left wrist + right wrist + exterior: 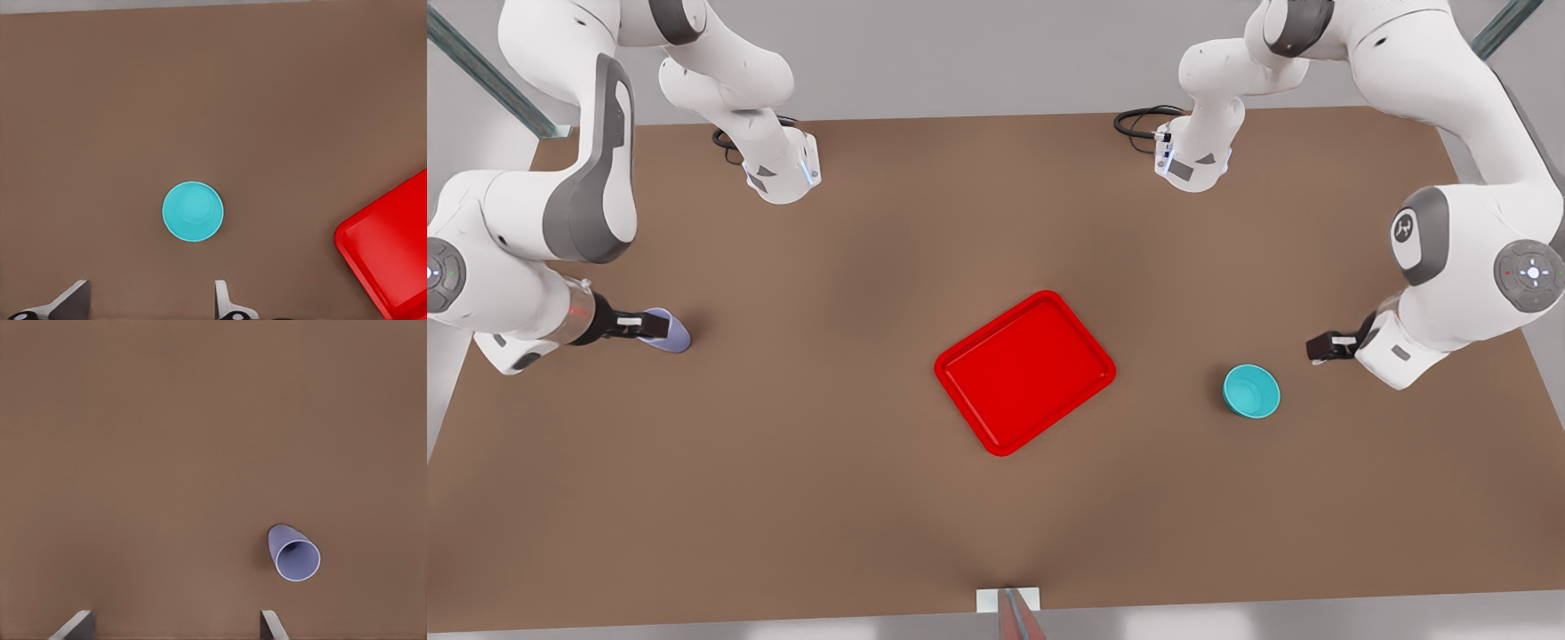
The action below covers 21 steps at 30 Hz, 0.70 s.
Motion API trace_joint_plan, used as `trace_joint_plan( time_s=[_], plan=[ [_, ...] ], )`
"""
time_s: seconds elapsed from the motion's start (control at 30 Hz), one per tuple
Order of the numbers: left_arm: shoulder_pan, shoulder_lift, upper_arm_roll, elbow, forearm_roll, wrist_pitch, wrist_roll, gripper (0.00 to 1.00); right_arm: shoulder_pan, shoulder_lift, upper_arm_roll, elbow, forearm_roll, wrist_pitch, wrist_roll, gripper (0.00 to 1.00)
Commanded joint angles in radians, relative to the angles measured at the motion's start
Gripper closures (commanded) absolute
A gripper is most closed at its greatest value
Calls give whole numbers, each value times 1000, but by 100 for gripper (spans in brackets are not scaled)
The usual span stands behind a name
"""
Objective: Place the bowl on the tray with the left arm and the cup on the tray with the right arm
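At the front view's left, the right gripper (pixel 660 327) is hanging over the brown table (pixel 854 498), partly covering the cup (pixel 676 336), which is standing on the table at the left middle of the frame, well apart from the tray (pixel 1024 372). In the right wrist view its fingers (pixel 75 625) are spreading wide with nothing between them, and the cup (pixel 294 554) is sitting beyond them on the bare table. The red tray is lying empty and turned at an angle in the middle of the frame. Right of it, the bowl (pixel 1251 391) is resting upright on the table, near the tray but not touching it. At the far right, the left gripper (pixel 1314 348) is hovering just beside the bowl; in the left wrist view its fingers (pixel 72 300) are parted and empty, with the bowl (pixel 193 211) beyond them and a corner of the tray (pixel 393 257) showing.
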Motion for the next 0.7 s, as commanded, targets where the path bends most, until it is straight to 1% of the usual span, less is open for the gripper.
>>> trace_joint_plan(
  time_s=[0.0, 0.07, 0.13, 0.17, 0.2, 0.23, 0.27, 0.3, 0.33, 0.47, 0.5, 0.57, 0.6, 0.63, 0.67],
  plan=[
    [2, 9, 0, 0, 14, 0, 0, 0, 0, -2, 0, -2, 0, 0, -6, 0],
    [5, 69, 2, -2, 4, 38, 0, 0, 1, -5, 0, -9, 0, -6, -7, 0],
    [25, 153, 25, -21, -122, 110, 46, 0, 1, -5, 0, -17, 0, -21, -12, 0],
    [31, 184, 59, -47, -190, 146, 107, 0, 1, -5, 0, -17, 0, -17, -13, 0],
    [42, 185, 95, -136, -283, 218, 211, 0, 1, -5, 0, -15, 0, -15, -12, 0],
    [46, 184, 120, -215, -308, 284, 294, 0, 1, -3, -2, -17, -2, -14, -13, 0],
    [62, 188, 125, -253, -317, 330, 344, 0, 1, -2, -2, -15, 2, -9, -15, 0],
    [82, 216, 131, -256, -323, 339, 405, 0, 1, -2, 0, -12, 0, 12, -7, 0],
    [89, 242, 131, -258, -323, 353, 422, 0, 1, -2, 0, -12, -14, 77, -7, 0],
    [89, 336, 129, -256, -352, 417, 463, 0, 3, -3, 0, -15, -17, 104, -3, 0],
    [91, 356, 129, -256, -354, 431, 477, 0, 3, -3, 0, -23, -17, 141, -3, 0],
    [89, 379, 129, -255, -359, 443, 477, 0, 3, -3, 2, -23, -18, 146, -4, 0],
    [88, 379, 128, -255, -359, 443, 477, 17, 3, -3, 1, -23, -18, 146, -4, 0],
    [86, 379, 128, -255, -357, 443, 476, 40, 3, -3, 0, -23, -18, 143, -10, 0],
    [83, 380, 128, -255, -359, 443, 472, 55, 3, -3, 1, -25, -18, 143, -4, 0]
  ],
)
